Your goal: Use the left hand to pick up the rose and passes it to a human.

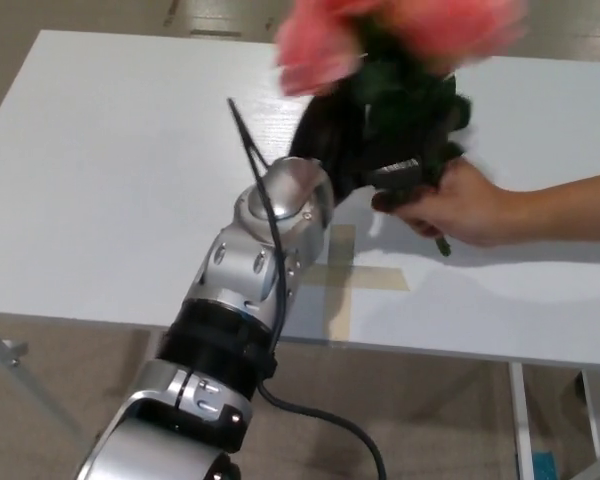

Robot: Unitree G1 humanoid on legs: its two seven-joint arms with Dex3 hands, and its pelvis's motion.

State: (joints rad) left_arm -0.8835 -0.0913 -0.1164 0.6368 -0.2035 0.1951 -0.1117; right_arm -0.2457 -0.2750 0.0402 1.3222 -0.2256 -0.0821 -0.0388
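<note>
The white table (100,170) fills most of the view; its near edge runs across the lower part, floor below it; its far edge lies at the top; the left half of the top is bare and open. A tan tape cross (352,280) is stuck near the near edge, just under the raised hands. The left arm rises from the bottom left, silver with black joints, a black cable (280,330) running along it. The left hand (355,140) is lifted above the table, fingers open at the rose's dark leaves; pink bloom blurred, at the top. A person's hand (460,205) reaches in from the right, grasping the stem just below.
</note>
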